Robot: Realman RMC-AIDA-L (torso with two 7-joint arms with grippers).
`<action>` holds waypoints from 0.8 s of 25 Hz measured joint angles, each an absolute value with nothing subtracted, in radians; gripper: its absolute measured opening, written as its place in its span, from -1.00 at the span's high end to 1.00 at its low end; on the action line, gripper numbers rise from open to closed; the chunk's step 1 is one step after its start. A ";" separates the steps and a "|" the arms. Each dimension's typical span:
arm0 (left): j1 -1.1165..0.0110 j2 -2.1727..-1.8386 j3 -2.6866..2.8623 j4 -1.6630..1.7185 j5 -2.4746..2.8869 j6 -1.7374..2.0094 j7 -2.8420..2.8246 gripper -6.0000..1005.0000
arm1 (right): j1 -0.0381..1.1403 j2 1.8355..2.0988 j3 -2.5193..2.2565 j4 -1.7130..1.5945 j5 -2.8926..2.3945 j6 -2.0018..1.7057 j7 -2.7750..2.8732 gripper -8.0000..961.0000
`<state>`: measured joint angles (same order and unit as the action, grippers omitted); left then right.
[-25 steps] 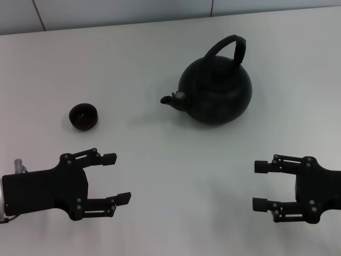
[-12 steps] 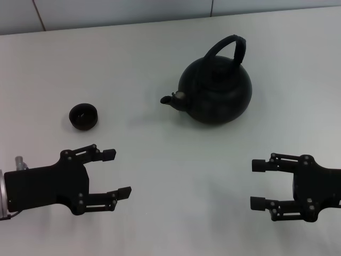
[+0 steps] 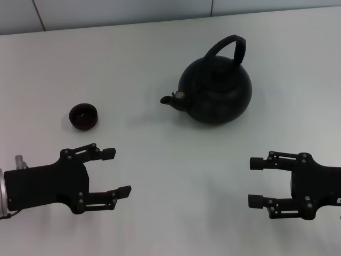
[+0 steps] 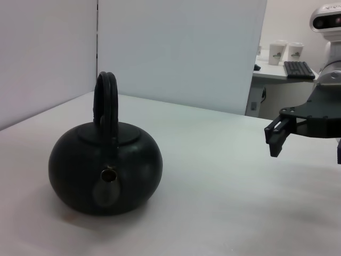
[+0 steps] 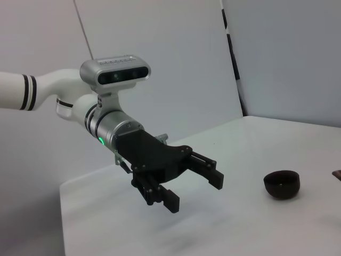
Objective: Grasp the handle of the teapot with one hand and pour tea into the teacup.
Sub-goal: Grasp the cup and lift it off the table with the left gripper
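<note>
The black teapot (image 3: 216, 92) stands at the back right of the white table, spout (image 3: 167, 99) pointing left, with its arched handle (image 3: 230, 47) upright over the lid. It also shows in the left wrist view (image 4: 105, 166). The small black teacup (image 3: 83, 116) sits at the left; it shows in the right wrist view (image 5: 282, 184) too. My left gripper (image 3: 115, 172) is open and empty, in front of the teacup. My right gripper (image 3: 257, 182) is open and empty, in front of the teapot and well short of it.
The white table (image 3: 160, 160) reaches a back edge with a pale wall behind (image 3: 122, 10). In the left wrist view a desk with paper cups (image 4: 287, 52) and a keyboard stands far off beyond the table.
My right gripper has crept a little to the left and nearer the back. My left gripper has shifted slightly. Teapot and teacup have not moved.
</note>
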<state>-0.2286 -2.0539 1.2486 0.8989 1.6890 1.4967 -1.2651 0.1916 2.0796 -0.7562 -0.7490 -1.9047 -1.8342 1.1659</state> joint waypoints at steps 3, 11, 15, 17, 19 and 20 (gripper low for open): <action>-0.229 -2.056 1.247 0.905 1.689 1.494 -1.263 -0.67 | 0.201 2.080 -0.756 -0.728 -1.906 -1.834 1.163 -0.64; -0.228 -2.071 1.231 0.898 1.675 1.422 -1.259 -0.66 | 0.203 2.080 -0.753 -0.718 -1.907 -1.832 1.158 -0.64; -0.228 -2.074 1.236 0.890 1.661 1.398 -1.256 -0.66 | 0.204 2.080 -0.748 -0.717 -1.906 -1.831 1.156 -0.64; -0.230 -2.077 1.266 0.852 1.575 1.333 -1.215 -0.66 | 0.205 2.080 -0.746 -0.716 -1.904 -1.831 1.154 -0.64; -0.230 -2.077 1.280 0.835 1.531 1.306 -1.193 -0.66 | 0.208 2.080 -0.746 -0.716 -1.903 -1.828 1.154 -0.64; -0.230 -2.077 1.280 0.835 1.531 1.306 -1.193 -0.66 | 0.211 2.080 -0.746 -0.715 -1.903 -1.827 1.153 -0.64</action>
